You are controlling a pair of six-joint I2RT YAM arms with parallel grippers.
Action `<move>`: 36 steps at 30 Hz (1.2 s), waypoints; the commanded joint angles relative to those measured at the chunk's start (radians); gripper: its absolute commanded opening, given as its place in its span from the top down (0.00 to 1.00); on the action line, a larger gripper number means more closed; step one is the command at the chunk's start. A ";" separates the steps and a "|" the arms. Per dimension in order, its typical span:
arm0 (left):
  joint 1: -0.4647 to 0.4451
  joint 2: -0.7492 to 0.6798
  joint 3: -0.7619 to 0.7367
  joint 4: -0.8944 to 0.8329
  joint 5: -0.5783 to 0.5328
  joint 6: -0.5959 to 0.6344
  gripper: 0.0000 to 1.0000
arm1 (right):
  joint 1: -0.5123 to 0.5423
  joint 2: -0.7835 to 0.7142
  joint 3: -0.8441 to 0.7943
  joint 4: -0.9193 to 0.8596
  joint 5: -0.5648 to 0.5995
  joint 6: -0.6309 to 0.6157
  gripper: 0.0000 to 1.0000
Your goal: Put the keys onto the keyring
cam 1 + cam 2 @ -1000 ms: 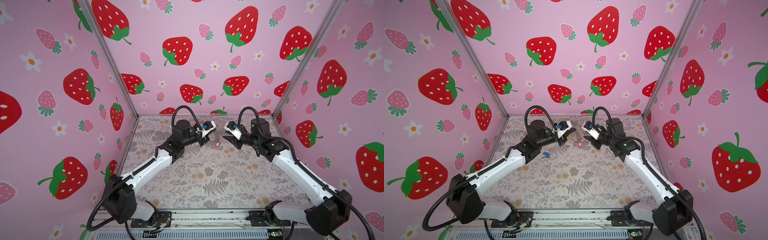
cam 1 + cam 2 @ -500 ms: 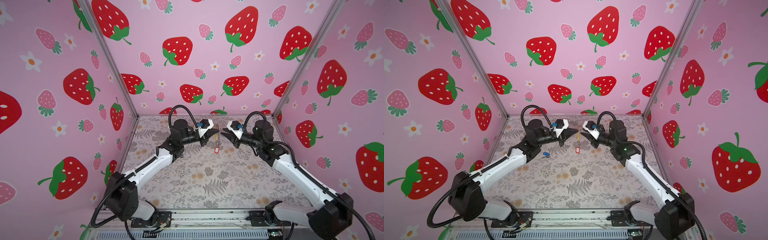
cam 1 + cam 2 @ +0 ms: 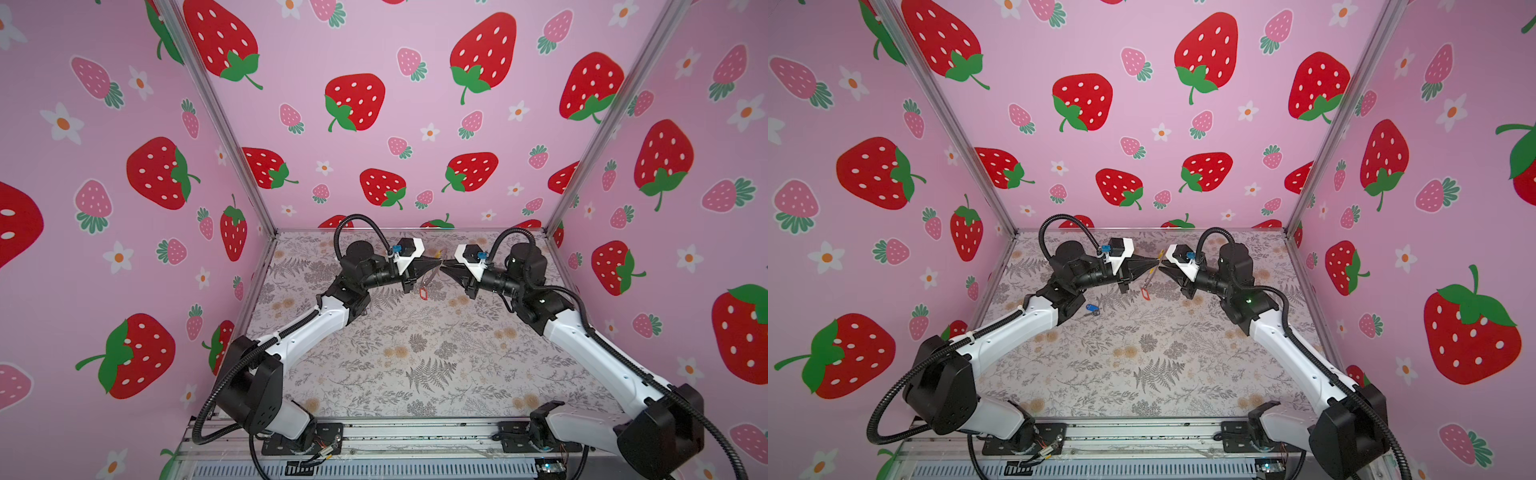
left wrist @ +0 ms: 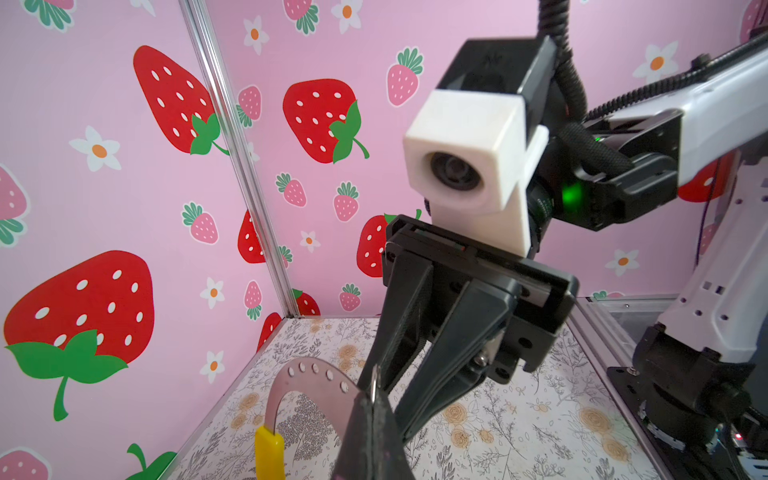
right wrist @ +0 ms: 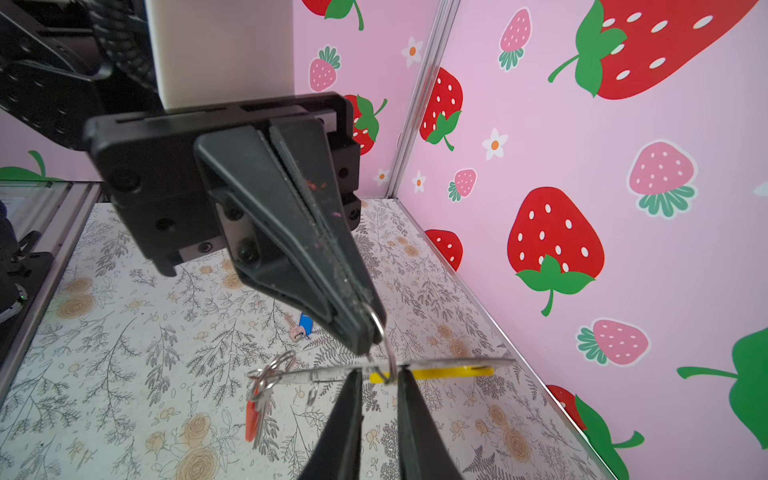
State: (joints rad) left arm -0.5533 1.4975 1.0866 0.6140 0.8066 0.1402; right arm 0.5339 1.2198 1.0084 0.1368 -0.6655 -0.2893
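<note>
The left arm and right arm have smooth white shells between bulky black joints, and a black ribbed cable runs along each. Each wrist carries a camera in a blocky white housing with a small blue fitting. The left pincer and right pincer have matt black, tapering wedge fingers on screwed black blocks. A green light glows on the right wrist.

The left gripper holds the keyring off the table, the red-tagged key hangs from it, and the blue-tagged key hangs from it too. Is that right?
No. The blue-tagged key lies on the table, not on the keyring, as the right wrist view shows. The left gripper does hold the keyring off the table, the red-tagged key hanging from it.
</note>
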 commanded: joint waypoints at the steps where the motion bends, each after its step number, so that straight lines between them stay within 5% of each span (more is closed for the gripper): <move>1: 0.001 -0.001 -0.003 0.066 0.037 -0.017 1.00 | -0.003 -0.024 -0.008 0.046 -0.040 0.005 0.84; 26: 0.013 -0.011 -0.003 0.027 0.066 0.017 1.00 | -0.026 -0.047 -0.019 0.041 -0.109 0.000 0.90; 36: 0.014 -0.012 0.002 -0.021 0.041 0.048 1.00 | -0.026 -0.040 -0.005 0.033 -0.115 0.000 1.00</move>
State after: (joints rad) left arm -0.5423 1.4975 1.0866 0.6182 0.8639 0.1654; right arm 0.5102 1.1854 0.9947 0.1562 -0.7567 -0.2821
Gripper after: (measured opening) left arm 0.049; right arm 0.040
